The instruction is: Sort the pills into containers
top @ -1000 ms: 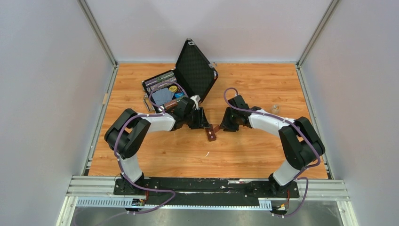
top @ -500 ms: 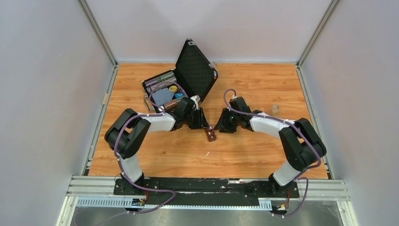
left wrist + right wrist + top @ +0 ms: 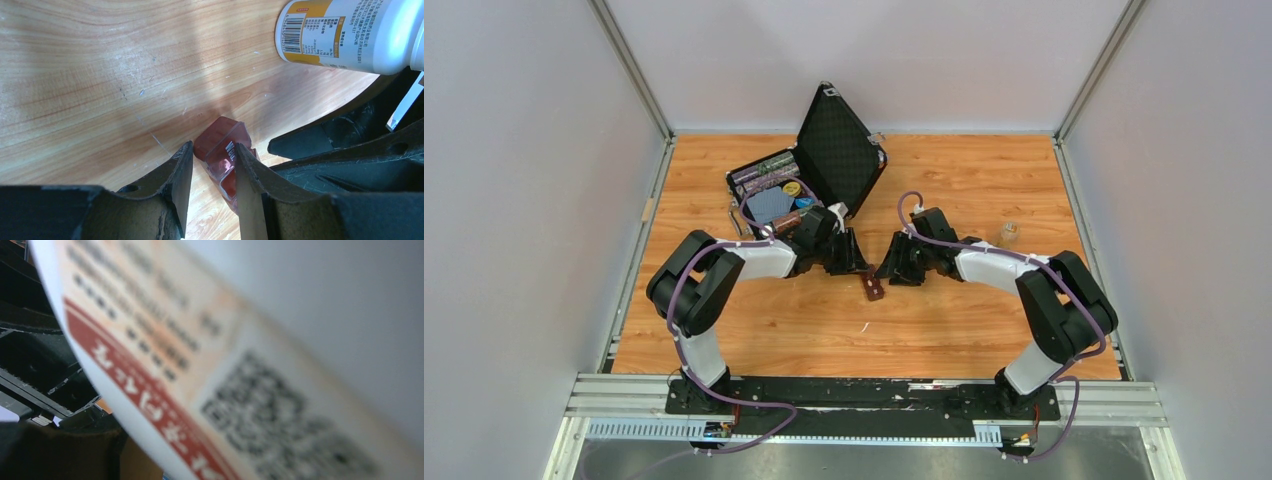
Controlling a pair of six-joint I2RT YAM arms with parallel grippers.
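Nearly closed, left gripper pinches container; right gripper holds white bottle.

A black hard case lies open at eleven o'clock on the wooden table, lid raised, coloured oddments inside. A small clear cup stands at three o'clock; a white fleck lies at six.
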